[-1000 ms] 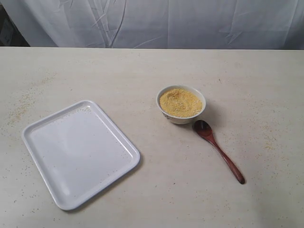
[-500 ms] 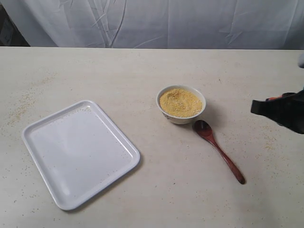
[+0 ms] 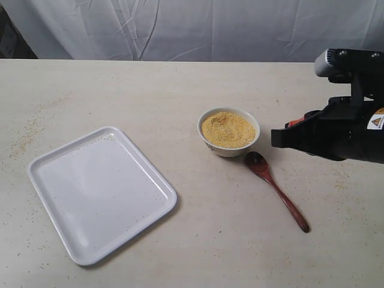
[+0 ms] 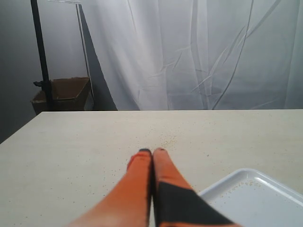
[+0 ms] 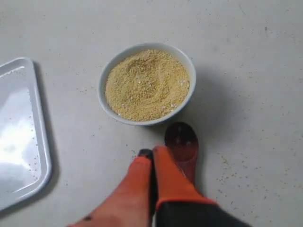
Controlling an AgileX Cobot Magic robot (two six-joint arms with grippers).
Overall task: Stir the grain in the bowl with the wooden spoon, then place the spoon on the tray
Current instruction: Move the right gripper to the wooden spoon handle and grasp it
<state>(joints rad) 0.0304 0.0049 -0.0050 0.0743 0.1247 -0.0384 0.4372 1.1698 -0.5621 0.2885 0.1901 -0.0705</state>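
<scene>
Farthest left, our left claw (image 4: 152, 152) shows only in its own wrist view: its orange fingers are pressed together with nothing between them, above the table (image 3: 180, 90) next to a corner of the tray (image 3: 102, 192). The tray lies flat and bare apart from a few stray grains near its rim. Well to its right stands the bowl (image 3: 228, 151), filled nearly to the rim with the grain (image 3: 228, 129). We judge the grain to be loose and dry and quick to spill, and the small ceramic bowl to be light enough to slide under a hard stir. Just beside the bowl, on its right and nearer side, the wooden spoon (image 3: 276, 189) lies flat on the table with its oval head towards the bowl and its slim handle running away to the right. We expect the spoon to be light, stiff and, being glossy, rather slippery. It leaves little room underneath, so we would pinch the handle across its width, about midway or a little further from the head. Our right claw (image 3: 275, 138) hovers above the spoon's head with its fingers together and holding nothing, so it must part before any grasp. A small triangular warning sticker (image 3: 377, 122) sits on that arm, and its writing is too small to read. We see no other labels.
</scene>
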